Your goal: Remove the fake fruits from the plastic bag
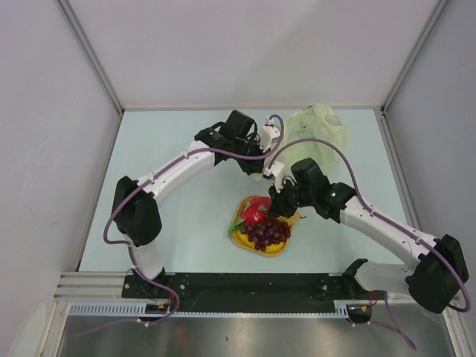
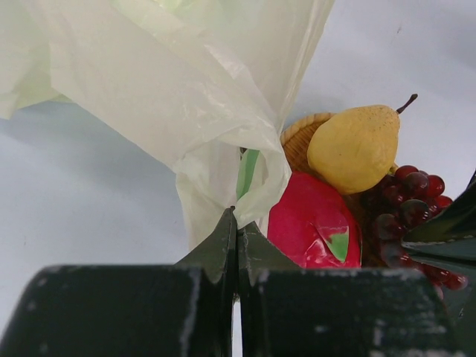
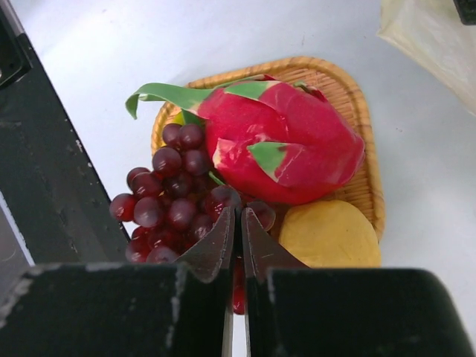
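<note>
My left gripper point(image 2: 236, 214) is shut on a fold of the pale yellow-green plastic bag point(image 2: 171, 82) and holds it up just behind the fruits; in the top view this gripper point(image 1: 257, 168) is at the bag's point(image 1: 318, 132) near left edge. The red dragon fruit point(image 3: 286, 145), dark grape bunch point(image 3: 167, 201) and yellow pear point(image 3: 331, 234) lie outside the bag on the orange woven mat point(image 3: 357, 104). My right gripper point(image 3: 239, 214) is shut, its tips just over the grapes; nothing shows between the jaws. The banana is not clearly visible.
In the top view the mat point(image 1: 239, 239) with the fruit lies at the table's middle front, between the two arms. Grey walls enclose the table on the left, right and back. The bag's bulk sits at the back right.
</note>
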Robot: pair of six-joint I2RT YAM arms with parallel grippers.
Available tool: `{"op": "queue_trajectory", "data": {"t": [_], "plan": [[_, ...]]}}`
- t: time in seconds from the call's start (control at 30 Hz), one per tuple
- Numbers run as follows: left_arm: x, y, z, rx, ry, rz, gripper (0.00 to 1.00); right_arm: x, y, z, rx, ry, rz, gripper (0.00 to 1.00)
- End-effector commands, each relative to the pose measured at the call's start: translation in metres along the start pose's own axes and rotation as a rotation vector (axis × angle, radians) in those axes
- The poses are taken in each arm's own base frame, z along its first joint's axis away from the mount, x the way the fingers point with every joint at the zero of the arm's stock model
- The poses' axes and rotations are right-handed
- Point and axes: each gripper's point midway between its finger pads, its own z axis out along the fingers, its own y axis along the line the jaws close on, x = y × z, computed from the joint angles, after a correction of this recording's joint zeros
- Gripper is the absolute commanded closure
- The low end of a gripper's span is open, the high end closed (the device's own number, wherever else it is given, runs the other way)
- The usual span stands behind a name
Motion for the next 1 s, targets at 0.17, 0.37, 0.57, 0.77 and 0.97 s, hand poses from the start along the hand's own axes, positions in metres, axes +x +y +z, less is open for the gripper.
{"op": "queue_trajectory", "data": {"t": [0.17,0.37,0.57,0.77,0.97], "plan": [[-0.012,-0.003,-0.014,-0.008,-0.051,0.015,1.0,0.003,-0.013,0.012,0.063,0.002,0.024,0.88],[-0.015,-0.006,-0.01,0.023,-0.055,0.004,1.0,0.004,-0.015,0.012,0.07,-0.002,0.021,0.59],[-0.018,-0.005,-0.008,0.026,-0.058,-0.002,1.0,-0.019,-0.02,0.006,0.083,-0.084,-0.018,0.46],[-0.015,-0.003,-0.007,0.027,-0.048,-0.013,1.0,-0.067,-0.057,-0.019,0.181,-0.231,0.056,0.38],[-0.015,0.029,-0.01,-0.076,-0.041,-0.028,1.0,-0.08,-0.098,-0.049,0.275,-0.322,0.176,0.39]]}}
